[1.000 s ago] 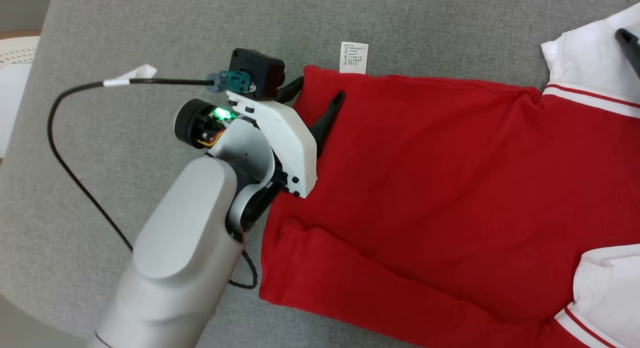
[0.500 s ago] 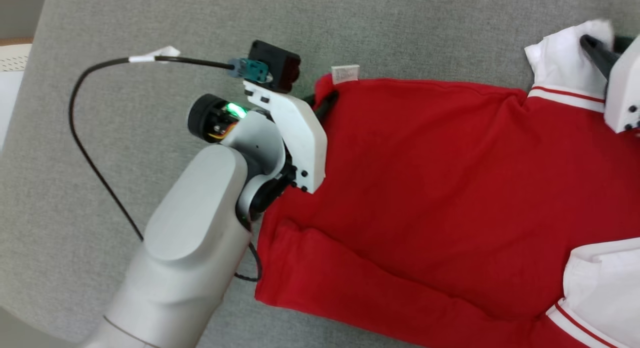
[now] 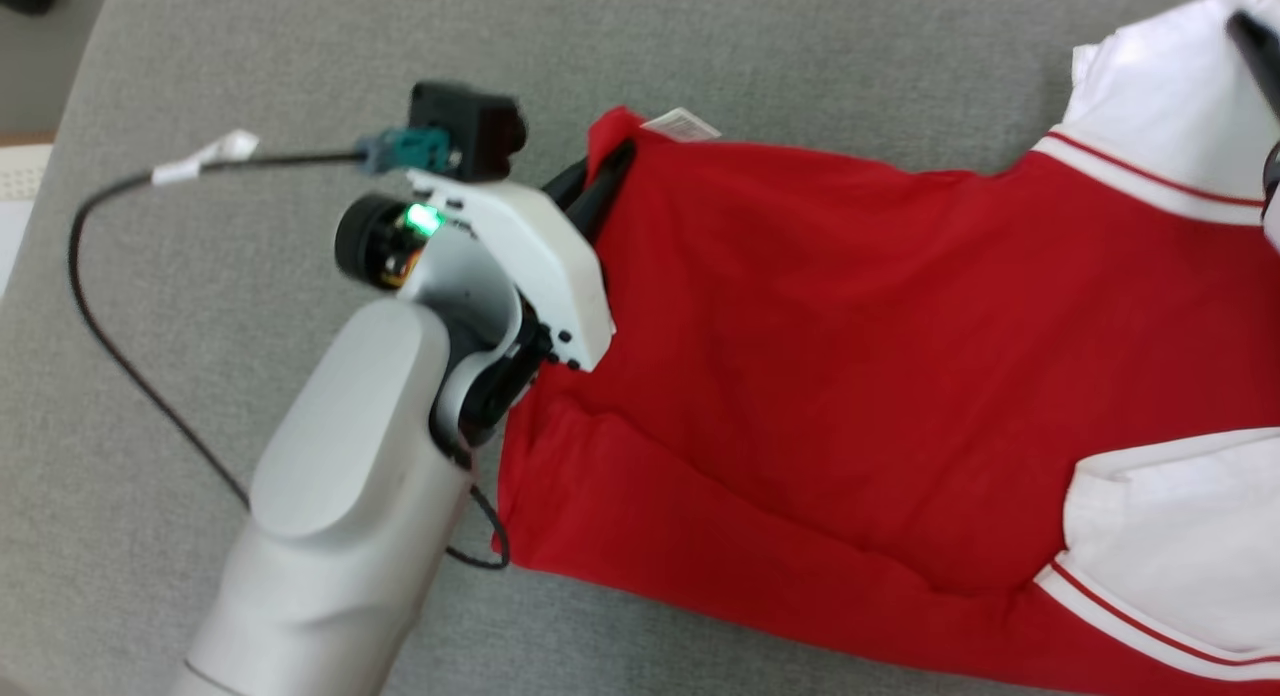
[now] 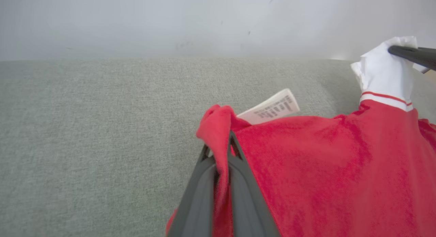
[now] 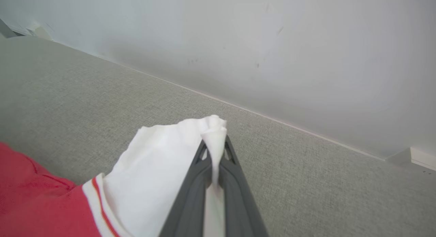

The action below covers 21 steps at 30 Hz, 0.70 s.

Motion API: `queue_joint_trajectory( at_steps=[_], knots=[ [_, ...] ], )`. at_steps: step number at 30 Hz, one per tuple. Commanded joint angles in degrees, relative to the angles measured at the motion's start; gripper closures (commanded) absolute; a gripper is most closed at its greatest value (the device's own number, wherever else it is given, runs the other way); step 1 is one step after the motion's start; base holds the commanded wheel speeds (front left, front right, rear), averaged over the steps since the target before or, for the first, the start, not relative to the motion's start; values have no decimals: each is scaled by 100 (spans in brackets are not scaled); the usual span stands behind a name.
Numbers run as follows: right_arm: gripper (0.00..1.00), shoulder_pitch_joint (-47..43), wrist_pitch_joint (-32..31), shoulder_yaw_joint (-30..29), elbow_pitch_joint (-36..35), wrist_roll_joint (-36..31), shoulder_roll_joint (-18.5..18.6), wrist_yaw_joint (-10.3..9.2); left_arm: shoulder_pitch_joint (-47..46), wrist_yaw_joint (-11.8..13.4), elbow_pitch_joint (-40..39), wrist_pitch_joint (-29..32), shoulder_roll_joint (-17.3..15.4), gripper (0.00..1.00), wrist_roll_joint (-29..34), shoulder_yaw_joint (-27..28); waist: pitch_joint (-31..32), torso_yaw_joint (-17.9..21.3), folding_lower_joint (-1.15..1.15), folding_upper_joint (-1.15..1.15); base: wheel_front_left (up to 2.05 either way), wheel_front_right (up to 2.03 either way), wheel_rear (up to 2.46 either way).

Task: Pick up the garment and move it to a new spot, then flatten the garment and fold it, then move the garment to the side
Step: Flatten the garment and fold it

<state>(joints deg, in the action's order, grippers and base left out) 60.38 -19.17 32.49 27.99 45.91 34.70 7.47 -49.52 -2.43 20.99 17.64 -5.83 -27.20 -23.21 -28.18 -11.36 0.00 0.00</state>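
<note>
Right wrist view, garment (image 5: 153,169), grey surface (image 5: 306,182), pale wall (image 5: 272,60)

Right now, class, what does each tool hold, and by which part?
Both hold the garment: left tool pinches its red corner beside the label; right tool pinches its white sleeve end.

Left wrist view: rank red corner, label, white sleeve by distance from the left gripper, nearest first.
1. red corner: pinched between the fingers of the left gripper, touching them.
2. label: sticks up just right of that corner.
3. white sleeve: far right, pinched by the right gripper.
</note>
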Motion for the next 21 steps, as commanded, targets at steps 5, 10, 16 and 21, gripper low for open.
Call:
queue_joint_trajectory(
  at_steps=[5, 10, 16, 21],
  knots=[
    [100, -850, 621, -78, -566, 346, 208, 0, 607, 135, -292, -309, -138, 100, -152, 165, 388, 275, 0, 0, 0, 0, 0],
    [100, -2036, 1215, -239, -1231, 605, 353, 0, 1507, 330, -781, -541, -322, 100, -267, 344, 782, 496, 0, 0, 0, 0, 0],
    [100, -3320, 1686, -399, -1698, 510, 210, 0, 2655, 599, -1345, -670, -433, 100, -492, 539, 1106, 684, 0, 0, 0, 0, 0],
    [100, -4014, 1942, -540, -1763, 489, -121, 0, 3275, 742, -1553, -678, -392, 100, -709, 647, 1269, 782, 0, 0, 0, 0, 0]
  ],
)
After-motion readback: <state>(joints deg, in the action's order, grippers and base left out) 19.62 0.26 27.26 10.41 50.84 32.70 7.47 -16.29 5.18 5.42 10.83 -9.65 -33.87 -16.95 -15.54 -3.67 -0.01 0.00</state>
